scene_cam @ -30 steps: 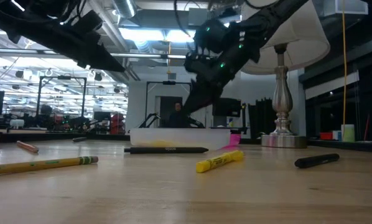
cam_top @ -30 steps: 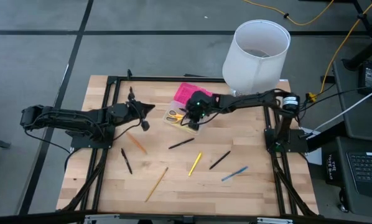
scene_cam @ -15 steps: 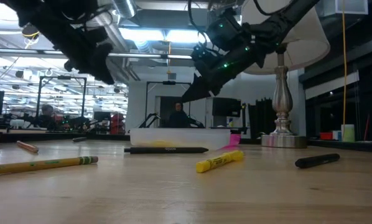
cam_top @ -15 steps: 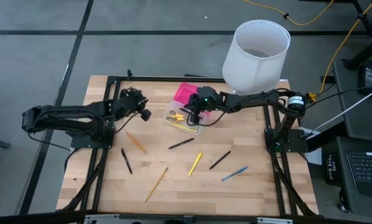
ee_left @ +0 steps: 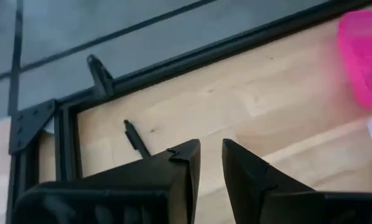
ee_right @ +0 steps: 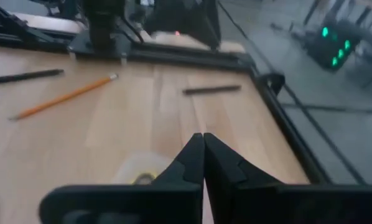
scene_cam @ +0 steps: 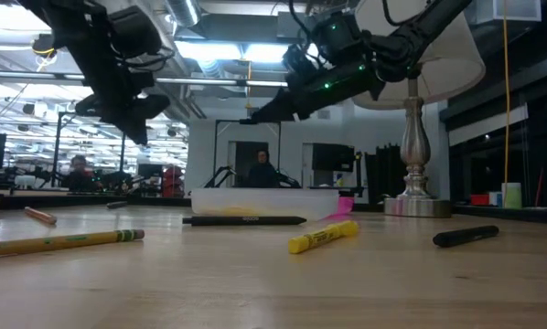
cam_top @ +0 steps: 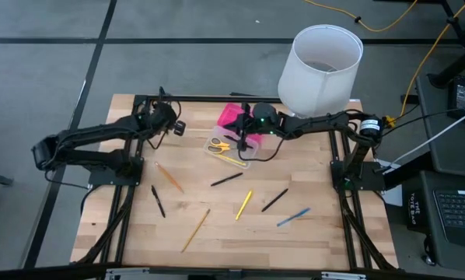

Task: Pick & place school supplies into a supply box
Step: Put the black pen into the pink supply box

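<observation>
— Arm positions?
— Right gripper (cam_top: 244, 127) hangs above the supply box (cam_top: 234, 132) at the desk's (cam_top: 318, 233) far edge, fingers pressed together, holding nothing. Left gripper (cam_top: 161, 115) sits raised near the far left corner, fingers a narrow gap apart, empty.

— Anything only one camera shows?
— The left wrist view catches a black pen (ee_left: 136, 138) by the frame. From overhead, yellow-handled scissors (cam_top: 218, 144) lie in the box; pens and pencils (cam_top: 243, 204) lie scattered in front.

— Change since a second ago?
— Both arms have pulled back toward the far edge, the right lifting and the left lowering.
</observation>
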Available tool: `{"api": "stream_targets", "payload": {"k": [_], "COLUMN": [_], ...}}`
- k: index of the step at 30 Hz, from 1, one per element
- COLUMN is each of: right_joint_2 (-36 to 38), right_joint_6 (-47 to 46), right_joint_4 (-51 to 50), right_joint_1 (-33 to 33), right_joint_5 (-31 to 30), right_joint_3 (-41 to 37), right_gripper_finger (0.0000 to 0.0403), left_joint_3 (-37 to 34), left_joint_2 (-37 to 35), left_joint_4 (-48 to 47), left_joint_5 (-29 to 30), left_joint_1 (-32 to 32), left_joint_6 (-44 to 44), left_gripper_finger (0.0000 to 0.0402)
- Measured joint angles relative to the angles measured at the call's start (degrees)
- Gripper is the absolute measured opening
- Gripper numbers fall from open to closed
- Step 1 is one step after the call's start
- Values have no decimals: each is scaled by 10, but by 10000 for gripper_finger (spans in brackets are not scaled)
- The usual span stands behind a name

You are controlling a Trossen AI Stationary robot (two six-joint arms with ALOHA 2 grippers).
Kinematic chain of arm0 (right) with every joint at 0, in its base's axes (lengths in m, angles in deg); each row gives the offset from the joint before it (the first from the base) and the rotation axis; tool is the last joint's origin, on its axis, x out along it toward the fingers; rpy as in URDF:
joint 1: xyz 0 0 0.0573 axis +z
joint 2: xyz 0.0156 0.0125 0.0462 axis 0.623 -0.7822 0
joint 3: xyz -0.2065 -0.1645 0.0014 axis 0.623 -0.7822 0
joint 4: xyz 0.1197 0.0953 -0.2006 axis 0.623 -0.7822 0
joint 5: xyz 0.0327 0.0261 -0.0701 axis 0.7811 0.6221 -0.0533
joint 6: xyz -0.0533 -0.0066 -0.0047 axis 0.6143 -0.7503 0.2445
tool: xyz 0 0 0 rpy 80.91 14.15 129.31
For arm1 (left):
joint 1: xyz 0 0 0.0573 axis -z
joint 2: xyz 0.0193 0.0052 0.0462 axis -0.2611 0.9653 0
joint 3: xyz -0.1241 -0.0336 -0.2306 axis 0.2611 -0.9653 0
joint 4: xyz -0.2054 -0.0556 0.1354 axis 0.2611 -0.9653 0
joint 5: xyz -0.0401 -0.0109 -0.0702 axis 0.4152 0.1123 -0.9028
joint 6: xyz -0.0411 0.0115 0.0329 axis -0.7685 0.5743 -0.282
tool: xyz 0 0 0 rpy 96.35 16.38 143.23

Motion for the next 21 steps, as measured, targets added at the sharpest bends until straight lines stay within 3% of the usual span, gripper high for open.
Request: {"api": "stream_targets", "payload": {"k": [6,14,21], "right_joint_2": [0,0,0], "right_joint_6": [18,31,29], "right_joint_4": [23,20,25], "right_joint_1": [0,0,0], "right_joint_5": [1,1,1], "right_joint_3": [0,0,0], "right_gripper_finger": [17,5,27], "left_joint_3": [0,0,0], "left_joint_2": [3,17,39], "left_joint_4": [-16,-49,-49], "left_joint_5": [-64,-71,-69], "left_joint_1": [-44,-79,-105], "left_joint_6": [-6,-20,-20], "left_gripper_finger": [61,65,106]}}
